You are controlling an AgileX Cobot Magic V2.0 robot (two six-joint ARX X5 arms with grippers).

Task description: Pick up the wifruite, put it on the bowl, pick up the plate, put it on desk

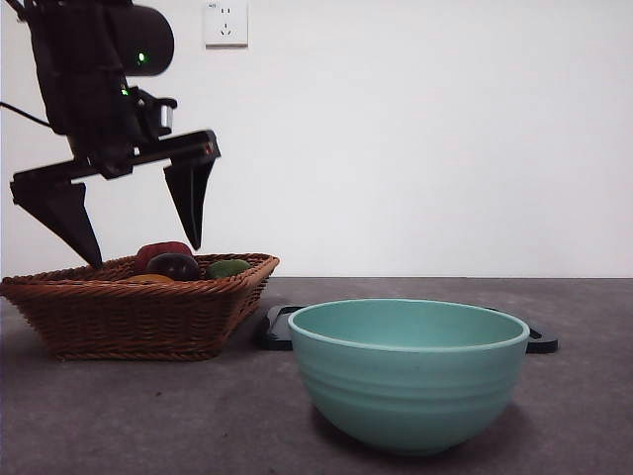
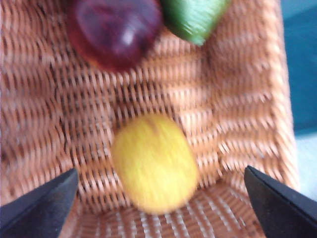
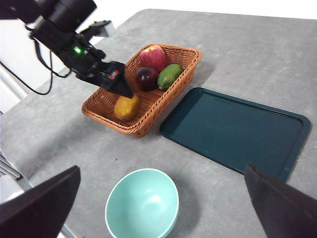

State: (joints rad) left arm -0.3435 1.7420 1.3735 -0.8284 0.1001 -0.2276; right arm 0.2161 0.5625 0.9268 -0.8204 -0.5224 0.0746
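**Left gripper poised over basket: grasp hazards**

The left gripper [image 1: 127,213] is held released, jaws spread wide, above the wicker basket [image 1: 138,315] at the desk's [image 1: 148,416] left edge. The wifruite [image 2: 154,163], an oval yellow-orange fruit, lies in the basket's near end, framed between the two jaws in the left wrist view but not yet touched. The right gripper [image 3: 158,218] is also released and is held high above the desk, away from the work.

Likely faults:
- The left wrist view is blurred, so alignment cannot be confirmed. An off-centre closure could roll the smooth fruit aside.
- The basket wall rises close beside the fruit. A jaw tip could catch the weave and drag or tilt the basket.
- The dark red-purple fruit [image 2: 115,30] and the green fruit [image 2: 194,17] lie further along the basket, apart from the wifruite, and are not expected to interfere.

Surroundings: the teal bowl [image 1: 408,371] stands empty near the desk's front edge. A dark green tray [image 3: 233,131] lies flat just beside the basket, behind the bowl. The carry path to the bowl appears unobstructed.
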